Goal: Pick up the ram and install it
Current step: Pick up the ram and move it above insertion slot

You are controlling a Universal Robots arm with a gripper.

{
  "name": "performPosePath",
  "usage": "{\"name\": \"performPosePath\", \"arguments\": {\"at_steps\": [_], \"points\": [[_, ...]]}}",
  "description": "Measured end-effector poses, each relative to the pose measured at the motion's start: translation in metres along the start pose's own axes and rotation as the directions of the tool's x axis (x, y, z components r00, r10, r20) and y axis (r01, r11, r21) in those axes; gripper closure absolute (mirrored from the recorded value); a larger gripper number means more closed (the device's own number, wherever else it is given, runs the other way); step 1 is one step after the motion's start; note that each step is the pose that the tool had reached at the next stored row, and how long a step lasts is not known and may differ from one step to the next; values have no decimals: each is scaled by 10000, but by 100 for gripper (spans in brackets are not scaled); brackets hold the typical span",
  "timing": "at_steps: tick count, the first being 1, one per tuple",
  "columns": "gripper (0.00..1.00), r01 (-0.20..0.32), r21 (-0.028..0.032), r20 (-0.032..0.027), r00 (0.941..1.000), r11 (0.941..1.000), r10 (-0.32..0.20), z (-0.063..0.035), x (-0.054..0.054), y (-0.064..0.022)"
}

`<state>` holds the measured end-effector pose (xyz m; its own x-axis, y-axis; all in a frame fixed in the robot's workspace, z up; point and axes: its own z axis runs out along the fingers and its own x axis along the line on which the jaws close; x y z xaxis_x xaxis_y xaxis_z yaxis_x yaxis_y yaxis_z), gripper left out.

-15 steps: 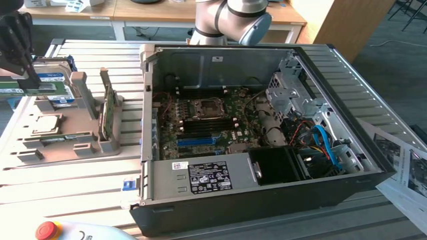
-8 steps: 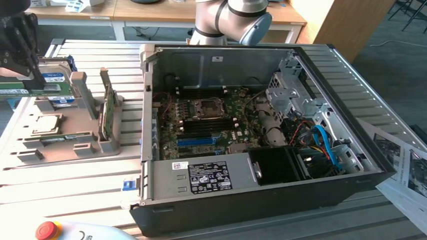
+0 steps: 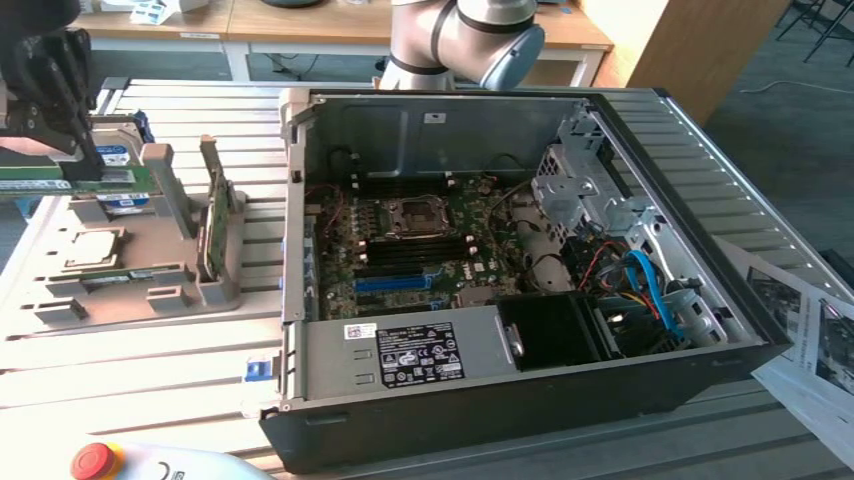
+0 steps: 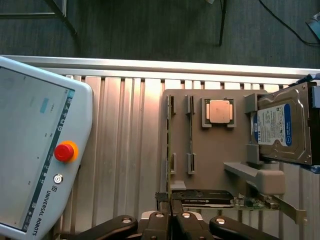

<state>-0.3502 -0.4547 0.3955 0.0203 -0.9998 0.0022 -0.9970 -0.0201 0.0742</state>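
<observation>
Your tool (image 3: 78, 168) is clenched on the ram (image 3: 34, 178), over the tray (image 3: 47, 275), about 10 o'clock from the open case (image 3: 534, 410) in the exterior view. There's bare worktop (image 3: 134, 350) between tray and case. The ram runs off the frame edge there. From the wrist it's edge-on and hard to read.

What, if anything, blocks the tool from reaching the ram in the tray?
The ram already held in the tool. The other ram stands on edge in the tray, top edge exposed, nothing over it. The tool is shut above the tray near the graphics card, so it would have to open first.
</observation>
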Motion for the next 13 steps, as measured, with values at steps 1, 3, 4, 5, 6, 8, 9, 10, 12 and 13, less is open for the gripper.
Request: {"name": "performPosePath", "arguments": {"at_steps": [1,3,4,5,6,8,9,10,12,13], "points": [[88,0,-5,0,10000,10000,0,-1,4,-17],[88,-1,-13,0,10000,10000,1,-4,13,-52],[88,0,-16,1,10000,10000,0,-5,18,-71],[88,0,-19,1,10000,10000,0,-6,23,-88],[88,1,-24,1,10000,10000,-1,-8,29,-108],[88,1,-34,1,10000,10000,-1,-11,38,-147],[88,1,-37,1,10000,10000,-1,-12,42,-168],[88,0,-41,1,10000,10000,0,-14,47,-189],[88,0,-51,1,10000,10000,0,-17,58,-234],[88,0,-55,1,10000,10000,0,-19,64,-257]]}}
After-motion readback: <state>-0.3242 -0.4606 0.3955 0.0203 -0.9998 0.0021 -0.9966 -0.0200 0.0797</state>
